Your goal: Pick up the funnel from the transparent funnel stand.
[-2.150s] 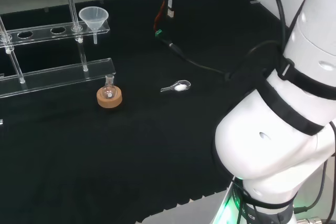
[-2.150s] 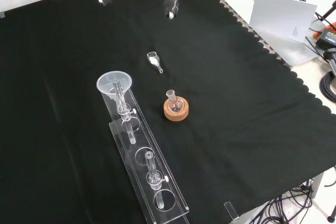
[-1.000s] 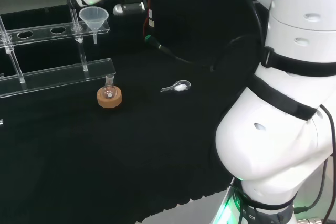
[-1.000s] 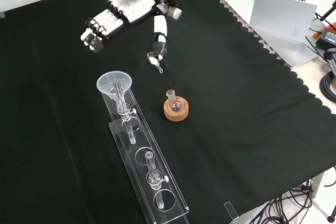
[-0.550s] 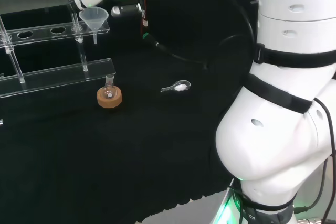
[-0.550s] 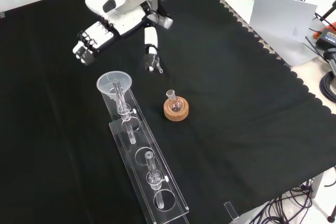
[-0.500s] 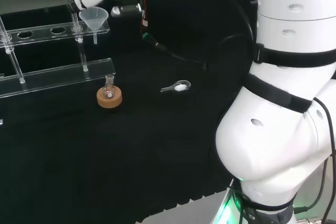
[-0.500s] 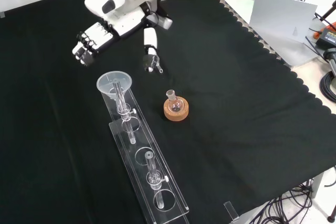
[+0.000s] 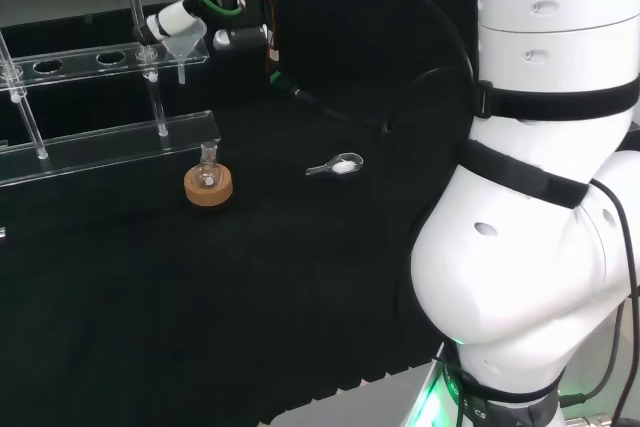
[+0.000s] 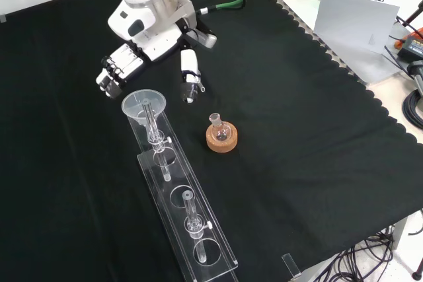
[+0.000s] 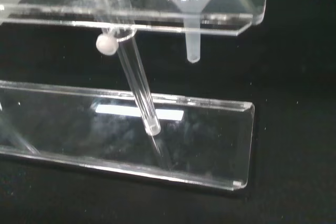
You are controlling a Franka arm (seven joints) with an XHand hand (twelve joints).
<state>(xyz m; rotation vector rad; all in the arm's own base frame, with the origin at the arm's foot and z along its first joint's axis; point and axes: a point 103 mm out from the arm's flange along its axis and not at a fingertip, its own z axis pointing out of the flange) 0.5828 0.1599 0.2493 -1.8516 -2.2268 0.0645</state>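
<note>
The clear funnel (image 10: 143,105) sits in the end hole of the transparent stand (image 10: 188,219), its stem (image 11: 192,38) hanging below the upper shelf (image 11: 157,18). My hand (image 10: 149,16) hovers just beyond that end of the stand. It is open, with fingers (image 10: 114,74) on one side of the funnel's rim and the thumb (image 10: 189,76) on the other, neither touching it. In the head view a finger of the hand (image 9: 170,19) lies across the funnel (image 9: 187,44) and hides part of its rim.
A small round flask on a cork ring (image 10: 221,138) stands to the right of the stand in the front view. A small scoop with white powder (image 9: 338,166) lies on the cloth. An upright rod (image 11: 137,85) of the stand rises next to the funnel.
The hand has come down from the far edge of the cloth to the funnel's end of the stand. The funnel, flask and scoop have not moved.
</note>
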